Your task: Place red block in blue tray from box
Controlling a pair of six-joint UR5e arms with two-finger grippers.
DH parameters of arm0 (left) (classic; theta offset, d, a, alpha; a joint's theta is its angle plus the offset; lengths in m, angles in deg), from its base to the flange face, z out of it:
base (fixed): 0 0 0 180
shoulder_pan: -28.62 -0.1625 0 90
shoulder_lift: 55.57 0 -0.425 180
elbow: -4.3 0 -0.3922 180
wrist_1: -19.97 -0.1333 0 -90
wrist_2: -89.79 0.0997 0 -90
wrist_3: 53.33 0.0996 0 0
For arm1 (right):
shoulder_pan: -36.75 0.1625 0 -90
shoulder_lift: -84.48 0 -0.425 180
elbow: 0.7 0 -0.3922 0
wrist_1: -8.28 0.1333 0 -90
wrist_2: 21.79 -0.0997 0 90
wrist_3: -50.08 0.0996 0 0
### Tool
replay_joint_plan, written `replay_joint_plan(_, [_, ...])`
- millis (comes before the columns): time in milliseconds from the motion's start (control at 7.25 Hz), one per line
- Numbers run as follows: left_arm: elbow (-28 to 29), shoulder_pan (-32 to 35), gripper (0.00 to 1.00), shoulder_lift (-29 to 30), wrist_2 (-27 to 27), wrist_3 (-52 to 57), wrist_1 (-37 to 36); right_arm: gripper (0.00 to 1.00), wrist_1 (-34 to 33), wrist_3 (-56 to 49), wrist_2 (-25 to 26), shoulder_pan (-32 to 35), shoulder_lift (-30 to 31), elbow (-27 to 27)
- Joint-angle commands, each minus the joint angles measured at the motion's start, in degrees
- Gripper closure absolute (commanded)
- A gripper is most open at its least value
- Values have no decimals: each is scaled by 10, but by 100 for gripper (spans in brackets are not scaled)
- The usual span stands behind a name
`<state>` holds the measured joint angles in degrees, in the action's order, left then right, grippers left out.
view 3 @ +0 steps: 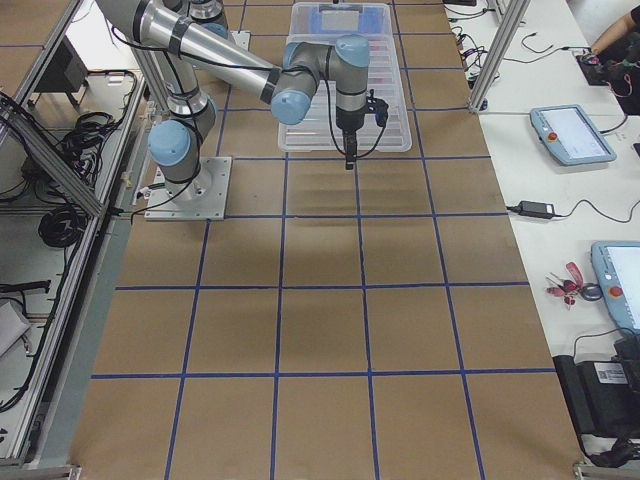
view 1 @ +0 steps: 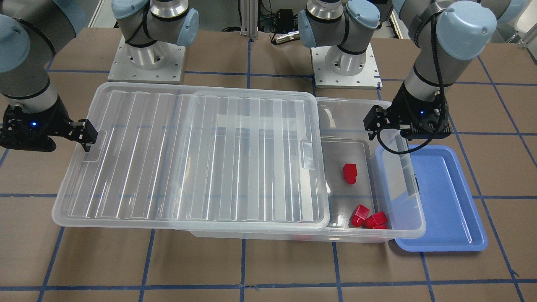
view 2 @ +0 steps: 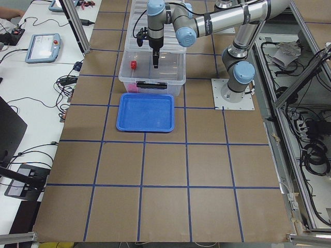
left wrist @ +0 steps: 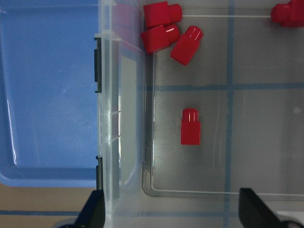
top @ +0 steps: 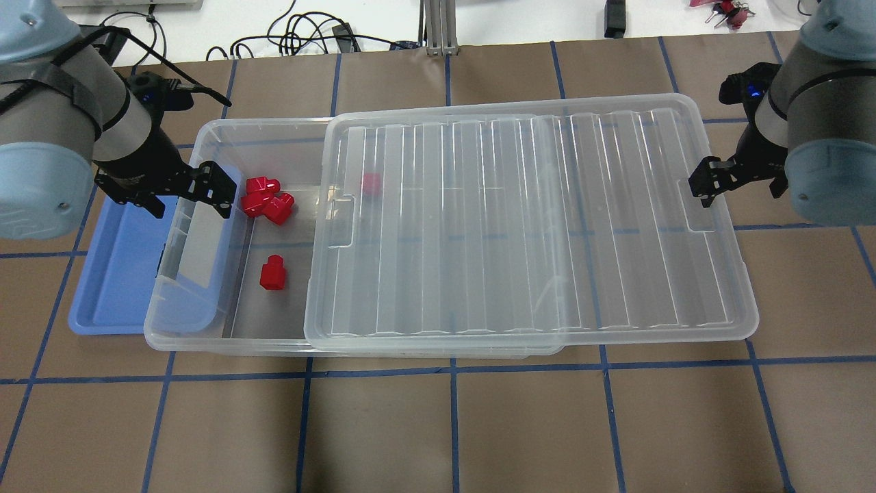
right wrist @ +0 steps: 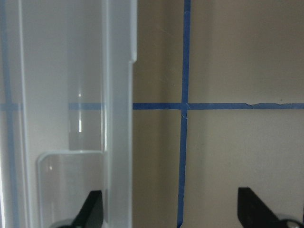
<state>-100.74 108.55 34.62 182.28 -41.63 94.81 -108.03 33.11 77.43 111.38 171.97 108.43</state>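
The clear box [top: 226,340] lies across the table, its ribbed lid [top: 534,226] slid toward my right so the left end is uncovered. One red block [top: 272,272] lies alone on the box floor, also in the left wrist view [left wrist: 190,127]. Three more [top: 265,198] cluster in the far corner, and another [top: 370,183] shows through the lid. The blue tray [top: 113,274] sits against the box's left end, empty. My left gripper [top: 217,192] is open and empty above the box's left end wall. My right gripper [top: 705,183] is open at the lid's right edge.
The box's left end wall with its dark latch [left wrist: 97,64] stands between the blocks and the tray. The lid's edge [view 1: 325,197] overhangs the uncovered part. Both arm bases [view 1: 147,63] stand on the near side of the box. Brown paper with blue tape lines covers the table.
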Motion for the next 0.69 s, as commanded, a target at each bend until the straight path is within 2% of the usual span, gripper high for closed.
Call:
replay_joint_plan(0, [-12,4,3,21,-13,-13,-11,0,0,-3,18,-5,2,-1])
replay_joint_plan(138, [-14,5,3,29,-34,-27,-10,0,1,-1,18,-3,4,-2])
replay_joint_plan(276, [-30,6,3,35,-31,-27,-13,0,3,0,15,-1,6,-3])
replay_joint_plan(414, [-58,7,3,38,-34,-31,-57,0,3,3,10,1,8,-11])
replay_joint_plan(552, [-82,7,3,45,-30,-23,-92,0,34,5,4,7,17,-35])
